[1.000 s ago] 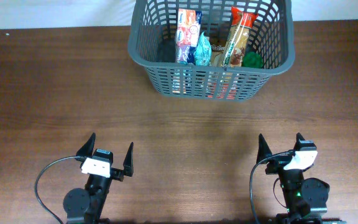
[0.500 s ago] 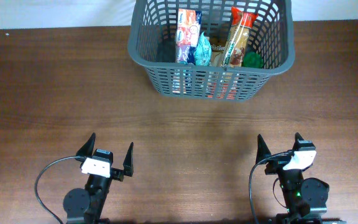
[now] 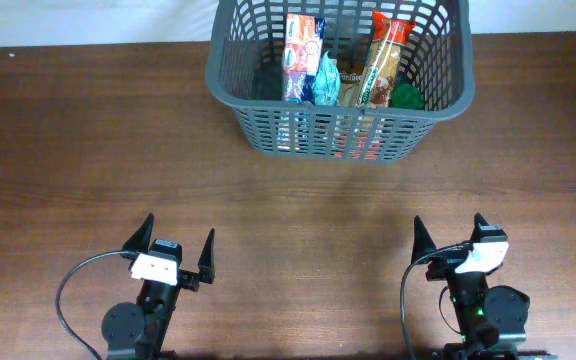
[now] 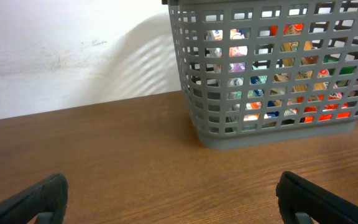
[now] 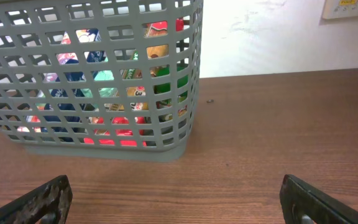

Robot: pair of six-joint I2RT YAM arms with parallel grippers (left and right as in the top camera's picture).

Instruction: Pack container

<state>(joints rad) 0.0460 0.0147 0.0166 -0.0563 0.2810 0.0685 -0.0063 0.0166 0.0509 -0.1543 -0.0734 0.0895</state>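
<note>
- Brown wood-grain surface (image 3: 88, 150) carries everything I can see.
- At the near edge, my left arm (image 3: 156, 268) has its jaws spread wide, with nothing between them.
- My right arm (image 3: 473, 258) sits at the same edge, its jaws spread wide and also holding nothing.
- Well beyond both arms, the grey basket (image 3: 318, 135) stands upright at the far edge, by the white wall (image 4: 73, 56).
- Inside it, packets stand on end: a white-and-orange packet (image 3: 303, 45), a blue packet (image 3: 325, 80) touching it, a long brown packet (image 3: 383, 60), and something green (image 3: 406, 96) at the right.
</note>
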